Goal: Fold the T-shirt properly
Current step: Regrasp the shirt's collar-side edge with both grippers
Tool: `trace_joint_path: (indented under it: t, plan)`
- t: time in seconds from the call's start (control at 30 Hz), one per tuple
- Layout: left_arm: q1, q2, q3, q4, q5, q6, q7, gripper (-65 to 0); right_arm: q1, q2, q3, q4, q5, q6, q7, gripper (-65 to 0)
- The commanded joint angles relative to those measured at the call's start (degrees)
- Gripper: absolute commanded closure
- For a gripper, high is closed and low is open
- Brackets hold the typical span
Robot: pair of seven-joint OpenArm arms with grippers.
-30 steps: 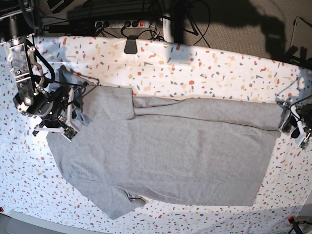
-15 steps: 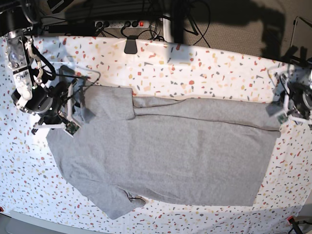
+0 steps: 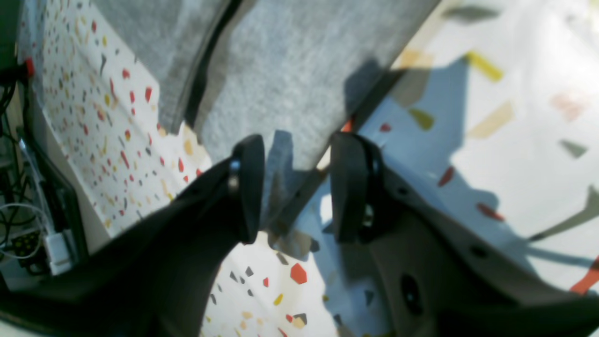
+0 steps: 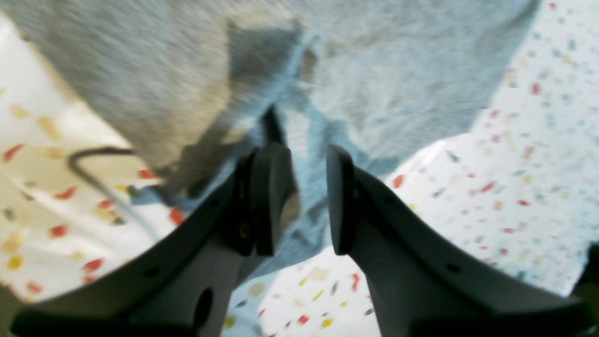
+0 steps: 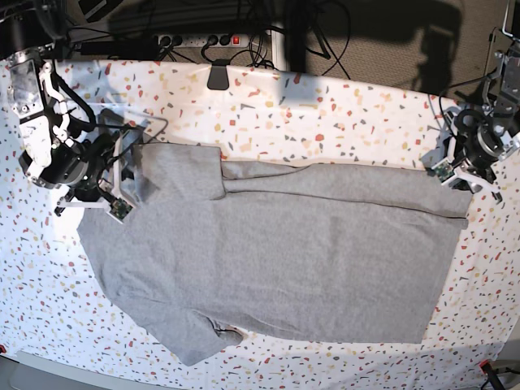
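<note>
The plain grey T-shirt (image 5: 276, 252) lies spread flat on the speckled table (image 5: 341, 114), hem at the base view's right, one sleeve (image 5: 191, 171) folded over on top, the other sleeve (image 5: 195, 333) sticking out at the front. My right gripper (image 5: 122, 185) hovers at the shirt's left edge beside the folded sleeve; in the right wrist view it (image 4: 304, 201) is open over grey cloth (image 4: 374, 70), gripping nothing. My left gripper (image 5: 459, 175) sits at the far hem corner; in the left wrist view it (image 3: 292, 187) is open, the hem edge (image 3: 299, 84) just ahead of its fingertips.
A black clamp (image 5: 218, 75) sits on the table's far edge. Behind it are a power strip (image 5: 203, 39) and tangled cables. A thin black cable (image 4: 93, 154) hangs from the right arm by the gripper. The table's right edge (image 5: 508, 268) is close to the left arm.
The left arm has swung from the hem's right side toward the table's far edge, now at the far hem corner. The right arm shifted slightly toward the back. The shirt lies unchanged.
</note>
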Motion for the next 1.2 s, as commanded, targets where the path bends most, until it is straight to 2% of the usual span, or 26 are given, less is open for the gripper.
trace_joint_path:
  t: [0.0,0.07,0.13,0.3,0.4,0.6,0.73,1.0,1.17]
  plan:
    - [-0.74,-0.87,-0.33,0.44,0.0,-0.24,-0.26,-23.0,1.05,0.96,0.55,1.38,1.25,0.63,-0.33,-18.1]
    - [-0.85,-0.9,-0.33,0.33,0.02,-0.26,-0.26,-21.2,1.05,0.98,0.55,2.19,3.39,1.29,-2.69,-18.1]
    - [-1.36,-0.83,-0.33,-0.76,0.0,-0.24,-0.55,-16.2,0.96,0.98,0.55,3.13,5.31,1.29,-4.37,-18.1]
    - [-2.36,-0.72,-0.33,-5.99,0.02,-0.24,-1.57,-9.5,-1.88,1.31,0.57,5.75,6.32,1.29,-4.96,-18.1]
    - [-2.14,-0.72,-0.33,-6.84,-0.11,-0.26,-1.46,0.0,-4.31,1.79,0.57,7.56,6.32,1.44,-5.49,-18.1]
    - [-2.05,0.46,-0.33,-6.82,-2.16,-0.28,-1.16,0.0,-9.68,5.14,0.57,11.08,3.58,1.95,-5.07,-18.1]
    - [-2.21,2.36,-0.33,-6.82,-2.12,-0.26,-1.18,0.0,-10.67,4.98,0.57,9.64,-1.6,1.95,-0.74,-18.1]
    - [-2.21,3.21,-0.33,-6.78,-2.12,-0.24,-1.33,0.0,-10.67,4.94,0.55,2.6,-1.73,1.97,0.94,-18.1]
    - [-2.23,3.21,-0.33,-6.78,-2.12,-0.24,-1.36,0.0,-10.64,4.92,0.55,-1.46,-3.54,3.12,5.73,-18.1]
